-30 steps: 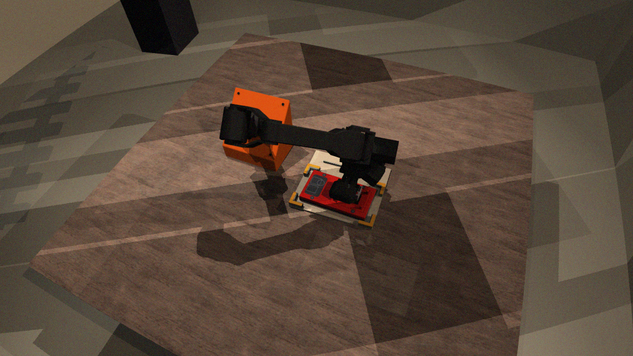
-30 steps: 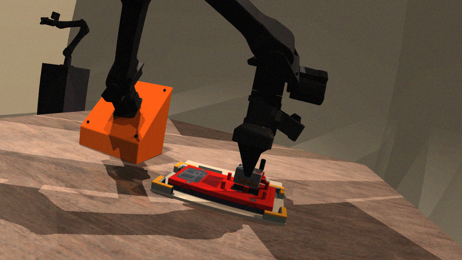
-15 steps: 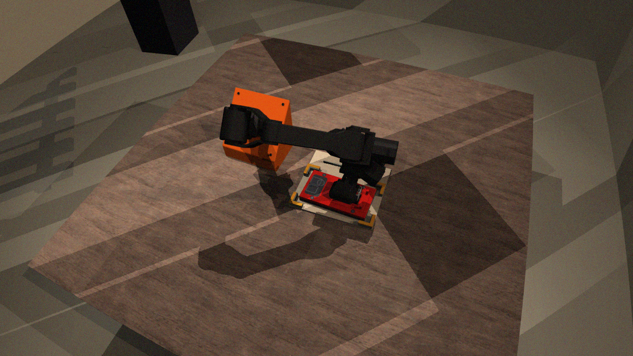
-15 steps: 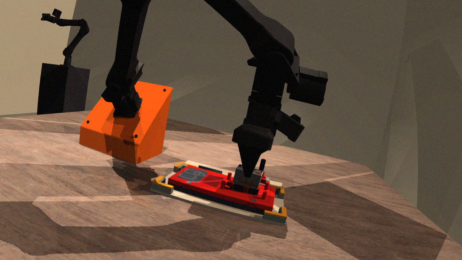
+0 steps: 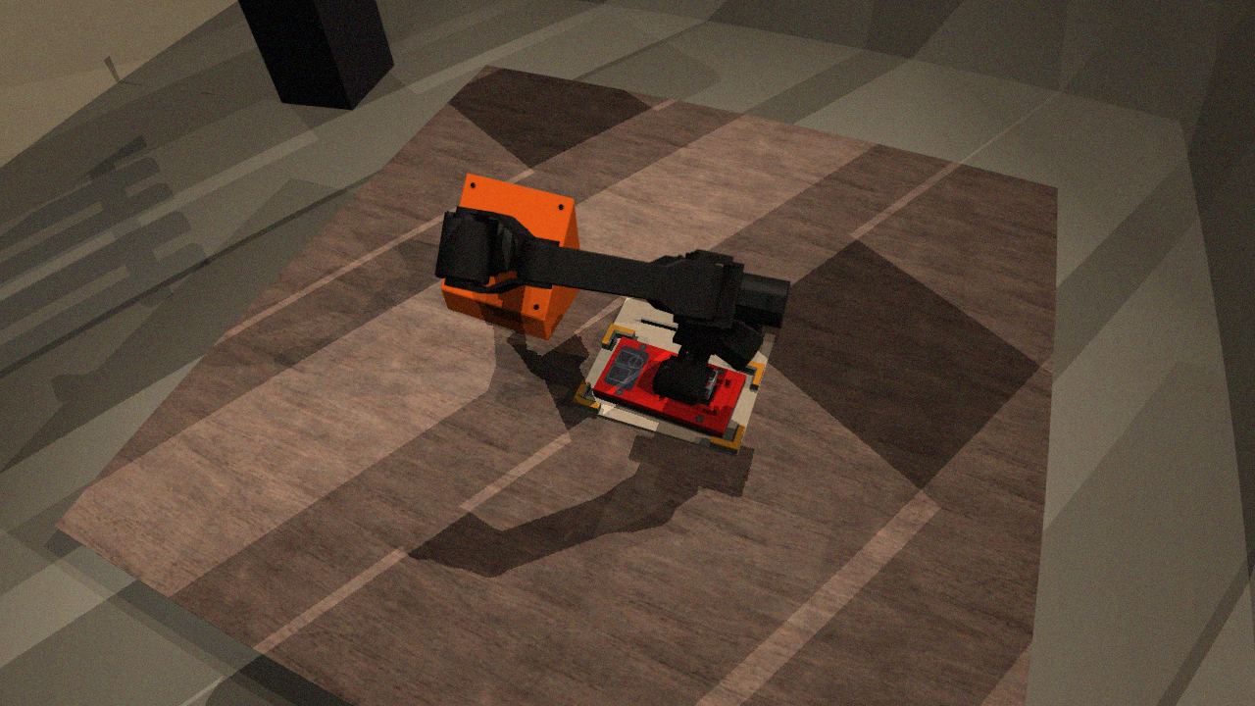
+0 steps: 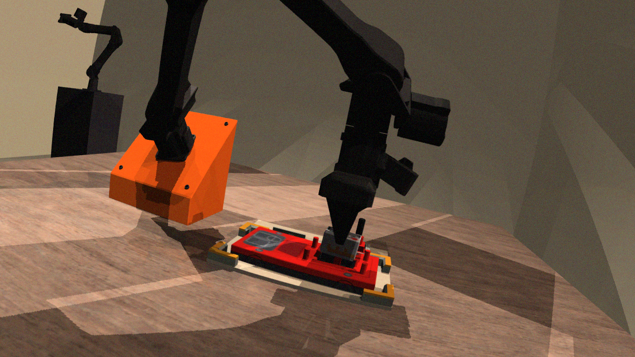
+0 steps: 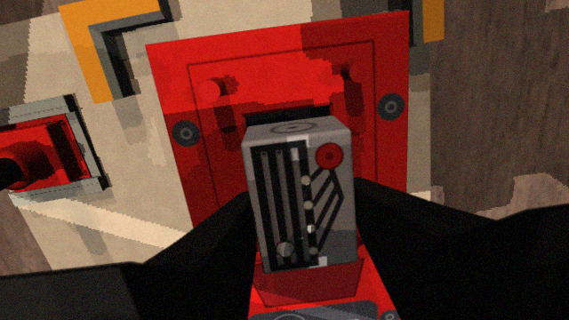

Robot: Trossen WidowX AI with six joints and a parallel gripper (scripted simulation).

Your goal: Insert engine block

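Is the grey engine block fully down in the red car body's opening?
No; the block stands proud, dark opening visible beneath.

Dimly lit over the wood-grained tabletop [image 5: 351, 421] [image 6: 142, 310] [image 7: 489, 111], with hard-edged bands of shadow. Drab grey-brown along the wall [image 5: 1123, 52] [image 6: 479, 89]. Black on the pedestal [image 5: 316, 52] [image 6: 86, 119].

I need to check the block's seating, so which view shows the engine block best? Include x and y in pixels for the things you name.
The wrist view: the block [image 5: 710, 384] [image 6: 345, 243] [image 7: 302, 200] fills its middle, top face and red cap plain. The exterior view shows its side, standing above the car body [image 5: 662, 399] [image 6: 284, 263] [image 7: 171, 80]; the top view shows only a sliver beside the end effector [image 5: 681, 382] [image 6: 341, 242] [image 7: 302, 213].
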